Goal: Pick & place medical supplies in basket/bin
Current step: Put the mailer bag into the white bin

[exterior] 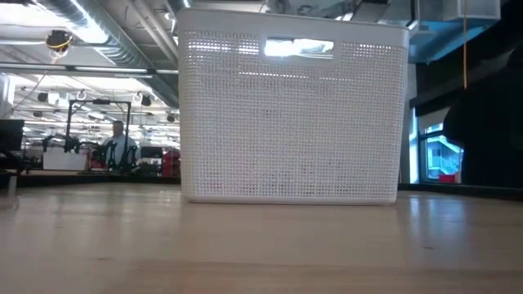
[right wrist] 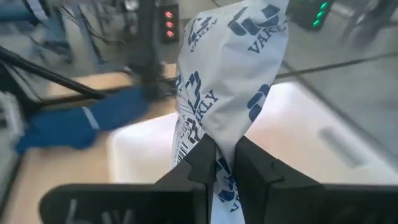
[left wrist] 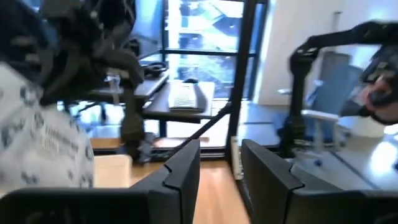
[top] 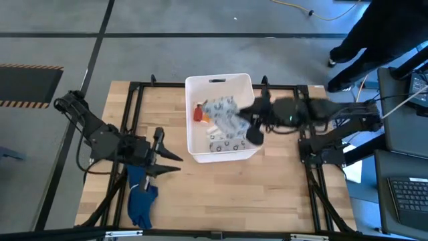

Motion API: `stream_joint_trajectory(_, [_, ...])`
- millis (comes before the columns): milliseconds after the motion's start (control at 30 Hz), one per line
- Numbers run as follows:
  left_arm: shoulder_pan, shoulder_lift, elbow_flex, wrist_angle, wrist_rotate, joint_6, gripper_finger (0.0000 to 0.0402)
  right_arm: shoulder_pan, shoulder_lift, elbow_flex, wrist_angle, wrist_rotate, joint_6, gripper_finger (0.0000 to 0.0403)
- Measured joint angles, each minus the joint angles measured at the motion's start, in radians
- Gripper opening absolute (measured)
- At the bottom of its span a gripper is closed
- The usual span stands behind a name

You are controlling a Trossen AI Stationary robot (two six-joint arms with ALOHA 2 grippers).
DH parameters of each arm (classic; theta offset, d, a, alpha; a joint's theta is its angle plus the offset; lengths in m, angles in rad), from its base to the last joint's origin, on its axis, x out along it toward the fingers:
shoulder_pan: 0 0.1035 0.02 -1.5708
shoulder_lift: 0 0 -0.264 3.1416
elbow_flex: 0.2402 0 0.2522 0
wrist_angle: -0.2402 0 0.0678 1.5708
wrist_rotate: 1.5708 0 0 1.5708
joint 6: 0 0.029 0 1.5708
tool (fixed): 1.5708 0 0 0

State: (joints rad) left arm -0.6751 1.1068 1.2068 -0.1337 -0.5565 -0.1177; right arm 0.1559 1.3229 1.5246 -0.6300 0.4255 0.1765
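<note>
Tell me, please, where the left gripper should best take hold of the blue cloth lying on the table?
Probably from straight above, at its narrow end nearest the left gripper. The blue cloth lies flat and limp on the table, offering no side edge, and that end looks slim enough for the open fingers to span.

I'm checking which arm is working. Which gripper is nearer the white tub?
Right. The right gripper is over the white tub's right side, shut on a white packet. The left gripper waits high above the table, left of the tub.
</note>
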Motion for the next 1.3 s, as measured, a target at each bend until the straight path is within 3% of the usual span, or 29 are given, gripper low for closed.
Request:
stream_joint_trajectory(167, [-0.004,-0.001,0.000,-0.058,-0.090,-0.002,0.0113,-0.139,-0.002,0.115,-0.125,-0.064,-0.170,0.0050])
stream_joint_trajectory(367, [-0.004,-0.001,0.000,-0.111,-0.181,-0.025,0.0110,-0.314,0.026,0.121,-0.238,-0.392,-0.271,0.0050])
stream_joint_trajectory(533, [-0.001,-0.001,0.000,-0.112,-0.229,-0.025,0.0109,-0.396,0.112,0.119,-0.285,-0.541,-0.344,0.0050])
stream_joint_trajectory(867, [0.030,-0.001,0.000,-0.112,-0.238,-0.052,0.0107,-0.430,0.336,0.119,-0.352,-0.825,-0.488,0.0050])
stream_joint_trajectory(1133, [0.030,-0.001,0.000,-0.112,-0.238,-0.056,0.0109,-0.429,0.503,0.119,-0.374,-0.942,-0.550,0.0050])
stream_joint_trajectory(1300, [0.030,-0.001,0.000,-0.112,-0.238,-0.056,0.0106,-0.429,0.572,0.119,-0.397,-0.955,-0.574,0.0050])
